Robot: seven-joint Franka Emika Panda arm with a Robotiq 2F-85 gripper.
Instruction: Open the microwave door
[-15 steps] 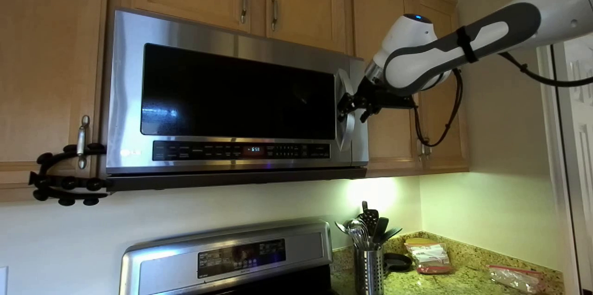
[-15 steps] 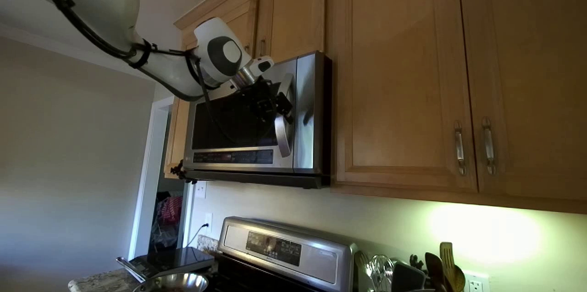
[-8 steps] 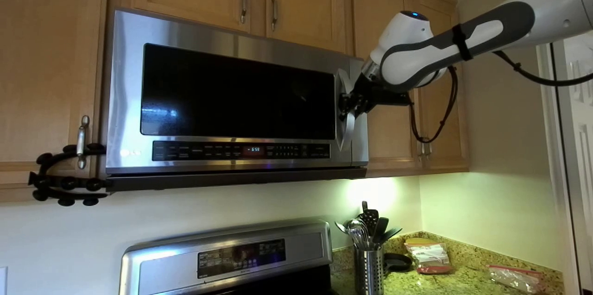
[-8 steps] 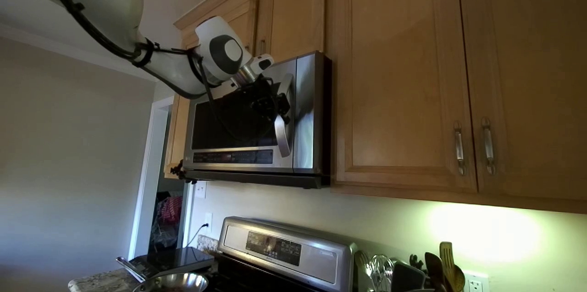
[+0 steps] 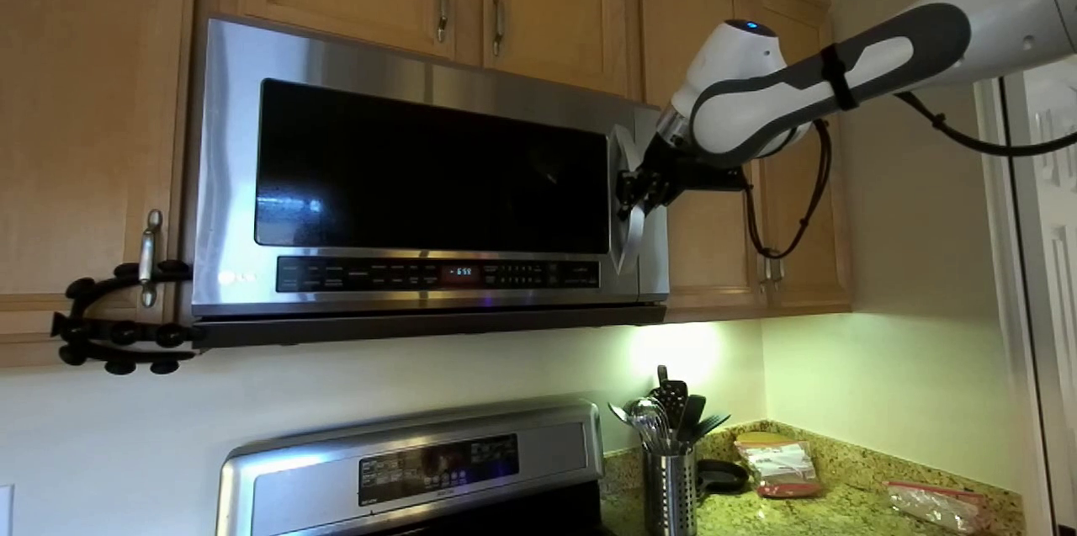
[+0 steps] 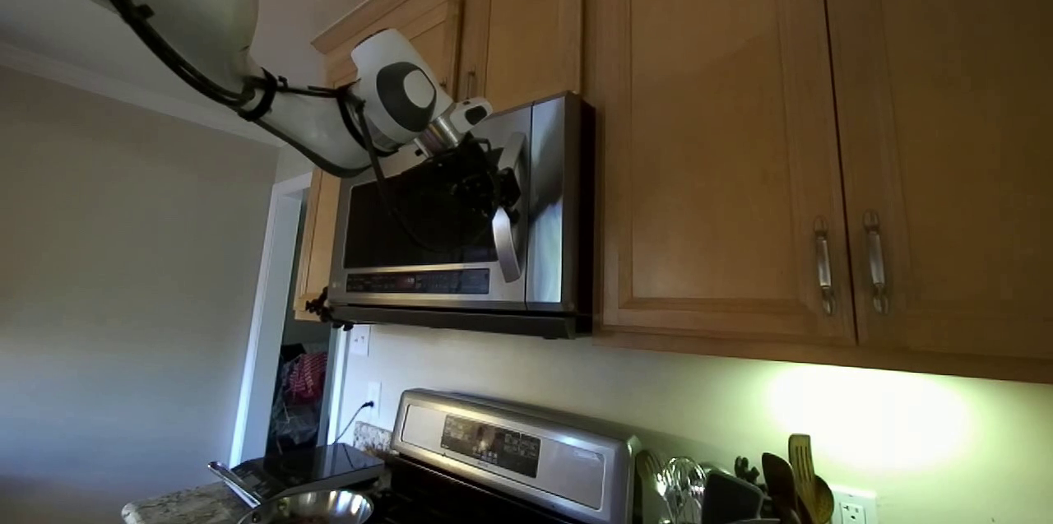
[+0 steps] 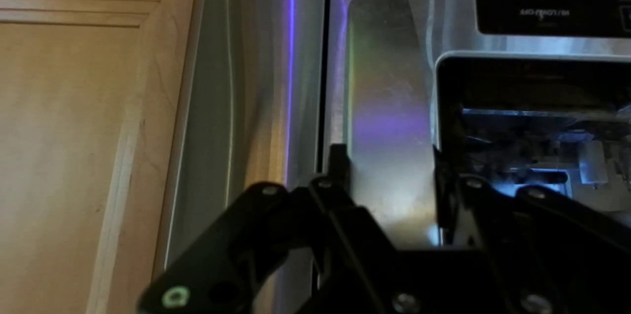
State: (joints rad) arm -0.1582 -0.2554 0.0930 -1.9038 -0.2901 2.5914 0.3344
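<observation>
The microwave door (image 5: 429, 170) is a steel-framed panel with a dark window, lying flush with the microwave body. Its curved steel handle (image 5: 631, 241) runs vertically down the door's edge. In the wrist view the handle (image 7: 389, 107) passes straight between my fingers, with a black fingertip (image 7: 339, 161) against one side and the opposite fingertip along the other. My gripper (image 7: 390, 176) is shut on it, around mid-height. Both exterior views show the gripper (image 6: 508, 195) wrapped around the handle, and its dark body covers part of the window there.
Wooden cabinets (image 5: 547, 6) surround the microwave above and beside it. Below stands a steel stove (image 5: 303, 485), with a utensil holder (image 5: 671, 490) on the counter. A pan (image 6: 325, 506) rests at the stove's far side. A black flexible tripod (image 5: 122, 331) clings near the microwave's lower corner.
Over the last second the arm shifted slightly toward the handle, and the spread fingers closed onto it. Since half a second ago hardly anything has moved. The door has stayed in place.
</observation>
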